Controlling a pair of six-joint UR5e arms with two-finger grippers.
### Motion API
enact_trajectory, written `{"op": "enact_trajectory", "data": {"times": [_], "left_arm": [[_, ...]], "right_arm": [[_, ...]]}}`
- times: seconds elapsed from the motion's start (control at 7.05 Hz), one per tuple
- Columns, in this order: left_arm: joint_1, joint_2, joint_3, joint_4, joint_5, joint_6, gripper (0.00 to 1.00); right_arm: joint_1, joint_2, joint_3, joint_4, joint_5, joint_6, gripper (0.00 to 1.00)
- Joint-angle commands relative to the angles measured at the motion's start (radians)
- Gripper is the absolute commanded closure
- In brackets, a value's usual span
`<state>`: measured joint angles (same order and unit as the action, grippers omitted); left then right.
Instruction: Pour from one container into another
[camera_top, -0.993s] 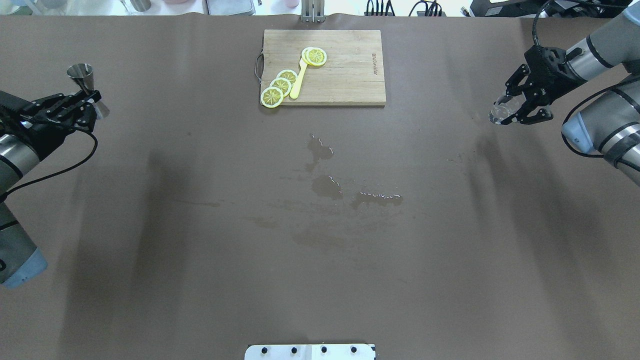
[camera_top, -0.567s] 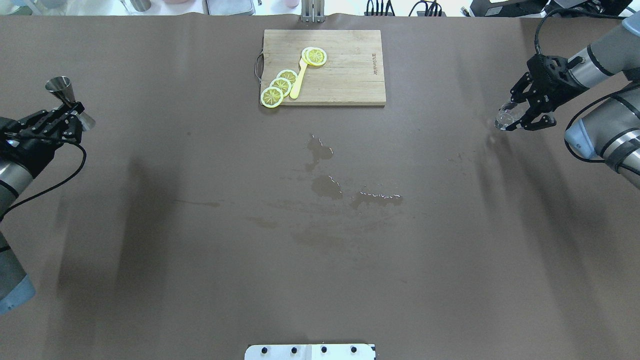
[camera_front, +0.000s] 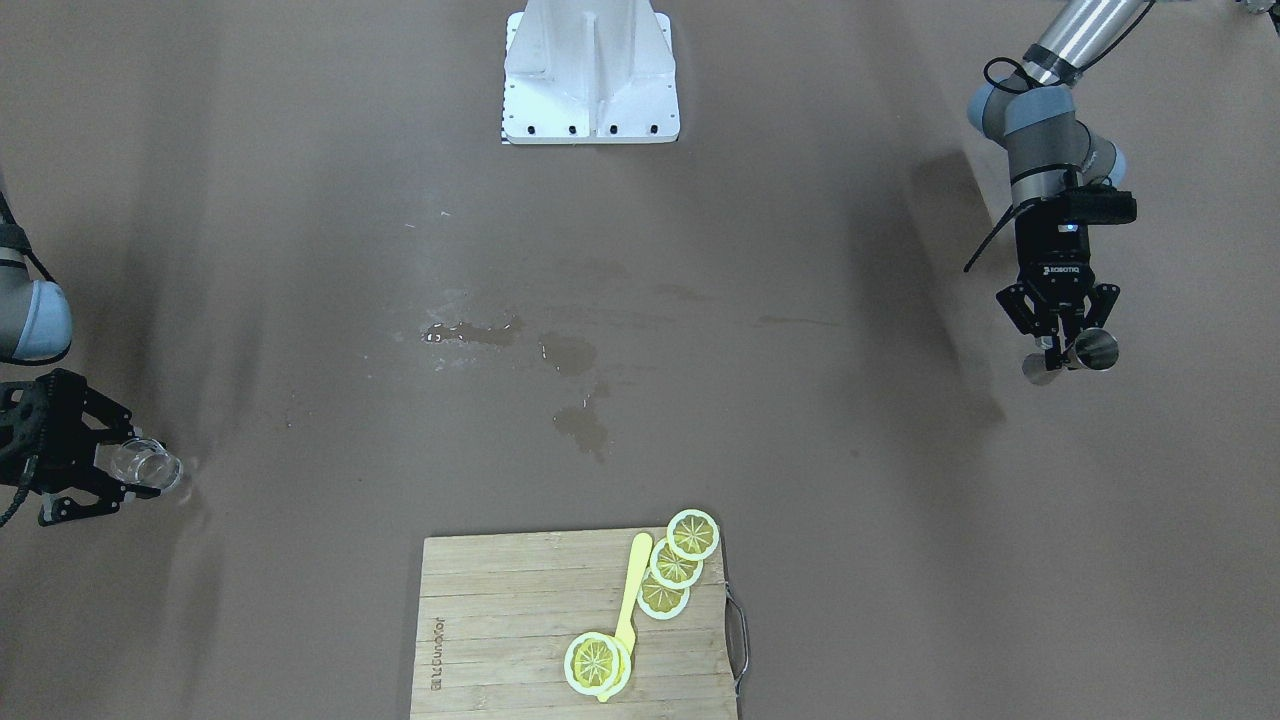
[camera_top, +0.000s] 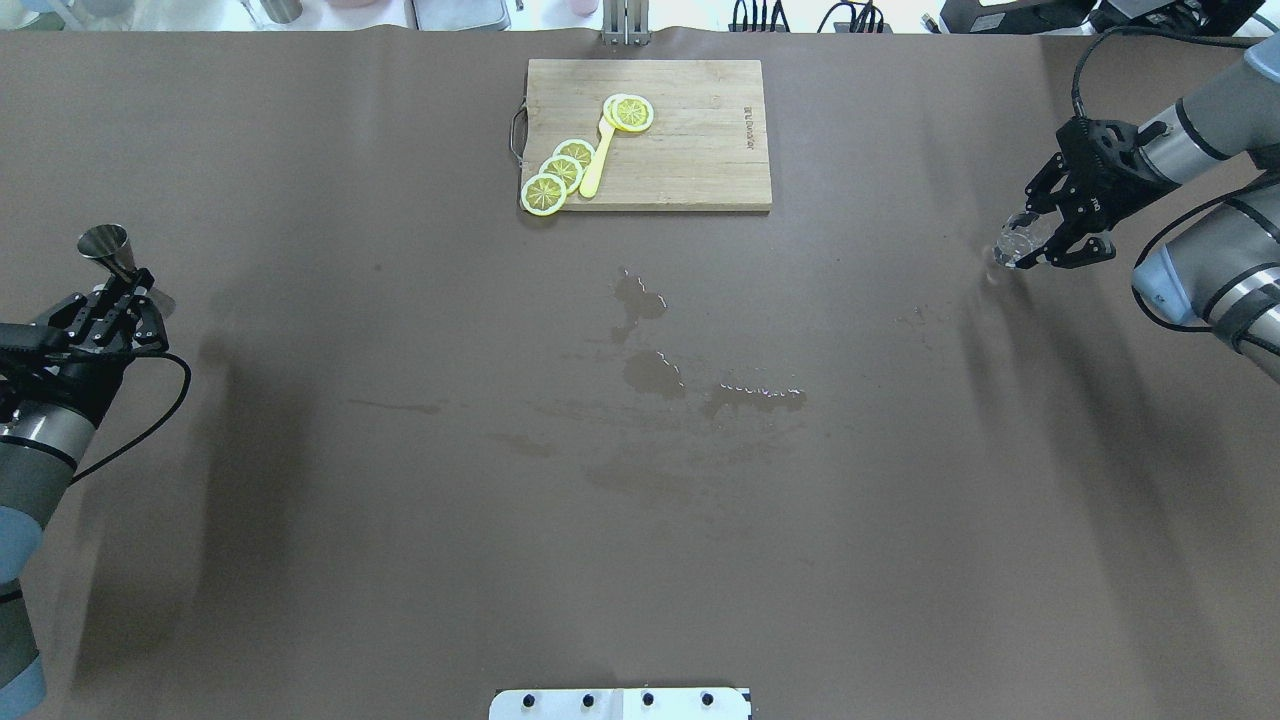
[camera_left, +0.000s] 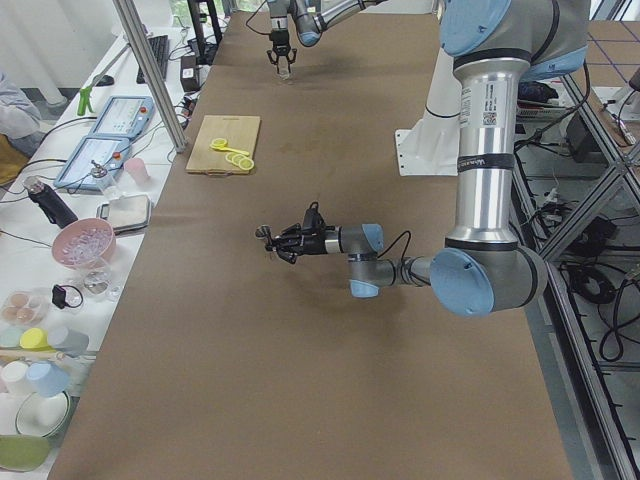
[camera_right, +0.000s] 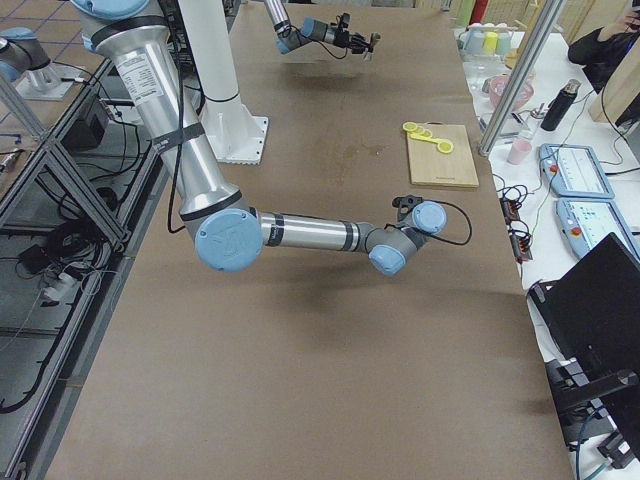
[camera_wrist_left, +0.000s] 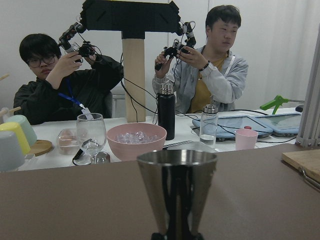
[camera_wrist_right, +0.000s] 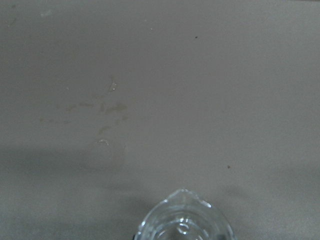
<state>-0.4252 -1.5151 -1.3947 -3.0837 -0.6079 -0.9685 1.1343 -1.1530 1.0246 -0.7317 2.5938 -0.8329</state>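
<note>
Pinching a tilted double-cone steel jigger at its waist, our left fingers hovered over the worktop's left end; our right fingers clasped a clear, spouted glass opposite, contents hard to discern.

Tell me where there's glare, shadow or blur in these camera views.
Overhead exterior: the spilled liquid glints white at its edges, and broad soft shadows band the table on both sides. Right wrist-mounted: dim and flat, the glass cropped and soft. Left wrist-mounted: bright background, the jigger darkly reflective.
</note>
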Motion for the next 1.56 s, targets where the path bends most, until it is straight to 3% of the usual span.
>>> {"op": "enact_trajectory", "data": {"times": [0.0,0.43,0.57,0.71,0.85,0.99,1.42], "left_arm": [[0.078,0.013,-0.014,0.141,0.137,-0.219,1.00],[0.102,0.012,-0.001,0.213,0.137,-0.299,0.97],[0.112,0.012,-0.006,0.230,0.140,-0.300,0.90],[0.112,0.012,-0.004,0.230,0.138,-0.300,0.69],[0.114,0.012,-0.012,0.232,0.137,-0.299,0.01],[0.114,0.013,-0.012,0.230,0.138,-0.300,0.02],[0.115,0.025,-0.020,0.232,0.145,-0.299,0.02]], "right_arm": [[-0.008,0.001,-0.001,0.000,-0.001,0.000,1.00],[-0.018,0.001,0.000,0.000,-0.001,0.000,1.00],[-0.021,0.001,0.000,0.000,-0.001,0.001,0.82],[-0.022,0.001,0.000,0.000,0.000,0.003,0.48],[-0.022,0.001,0.002,0.000,0.002,0.006,0.11],[-0.021,0.001,0.002,0.000,0.003,0.006,0.00],[-0.019,0.002,0.005,0.018,0.006,0.006,0.00]]}}
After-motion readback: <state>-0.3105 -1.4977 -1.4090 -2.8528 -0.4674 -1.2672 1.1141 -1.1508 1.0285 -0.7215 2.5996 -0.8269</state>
